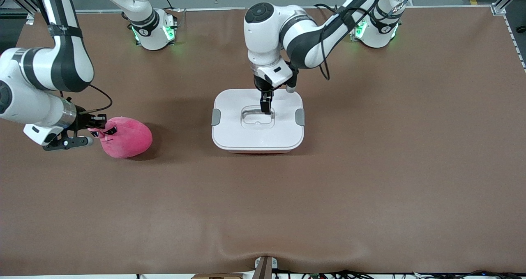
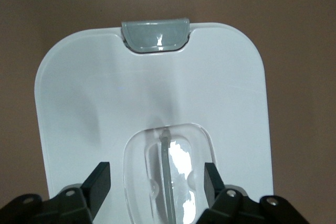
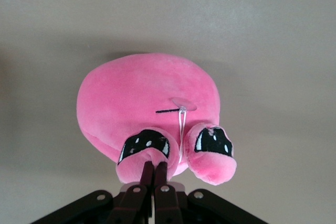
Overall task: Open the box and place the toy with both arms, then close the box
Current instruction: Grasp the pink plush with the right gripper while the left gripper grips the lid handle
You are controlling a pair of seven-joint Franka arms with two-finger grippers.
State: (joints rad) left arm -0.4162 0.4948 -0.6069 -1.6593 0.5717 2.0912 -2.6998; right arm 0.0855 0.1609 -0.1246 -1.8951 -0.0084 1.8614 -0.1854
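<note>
Above the table, right gripper (image 3: 155,174) pinches the scowling pink toy (image 1: 125,137); left gripper (image 2: 157,182) spread over the white-lidded box (image 1: 257,139).

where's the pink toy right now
In the front view the pink toy hangs above the table toward the right arm's end, beside the closed box. The right gripper is shut on one of its nubs.

The box (image 1: 257,125) is showing only a thin pink strip under its white lid (image 1: 279,135), so its inside is staying hidden. In the left wrist view the lid's 6 o'clock end is running off the frame. The right end effector (image 1: 98,126) is covering one toy (image 1: 125,137) nub's tip.
</note>
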